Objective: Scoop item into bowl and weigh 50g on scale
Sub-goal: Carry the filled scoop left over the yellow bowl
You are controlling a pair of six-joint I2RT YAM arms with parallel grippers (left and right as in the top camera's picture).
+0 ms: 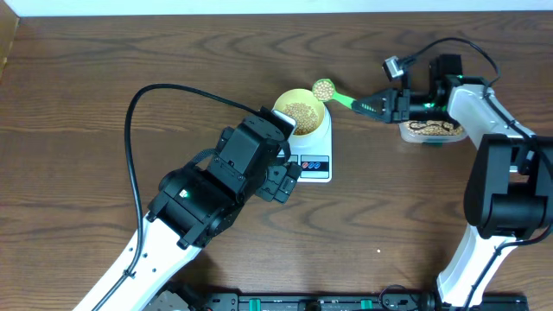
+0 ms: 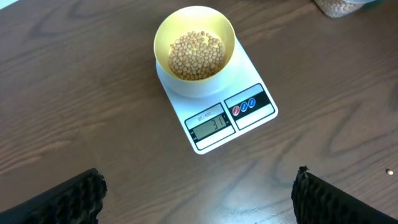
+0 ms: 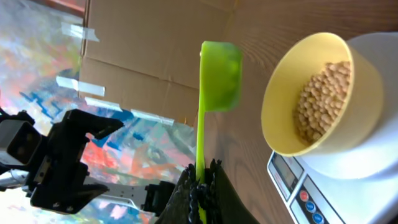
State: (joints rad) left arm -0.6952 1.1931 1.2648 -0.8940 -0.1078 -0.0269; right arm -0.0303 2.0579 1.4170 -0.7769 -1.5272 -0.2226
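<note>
A pale yellow-green bowl point(image 1: 300, 111) holding tan beans point(image 2: 196, 55) stands on the white scale point(image 1: 316, 161); the scale's display point(image 2: 211, 124) reads about 31. My right gripper point(image 1: 373, 106) is shut on the handle of a green scoop point(image 1: 324, 88), which holds beans just right of and behind the bowl's rim. In the right wrist view the scoop point(image 3: 219, 74) sits left of the bowl point(image 3: 320, 93). My left gripper point(image 2: 199, 196) is open and empty, hovering above the table in front of the scale.
A clear plastic tub of beans point(image 1: 432, 130) stands at the right, under the right arm. The left arm's body point(image 1: 216, 186) covers the table left of and in front of the scale. A black cable point(image 1: 143, 95) loops over the left side.
</note>
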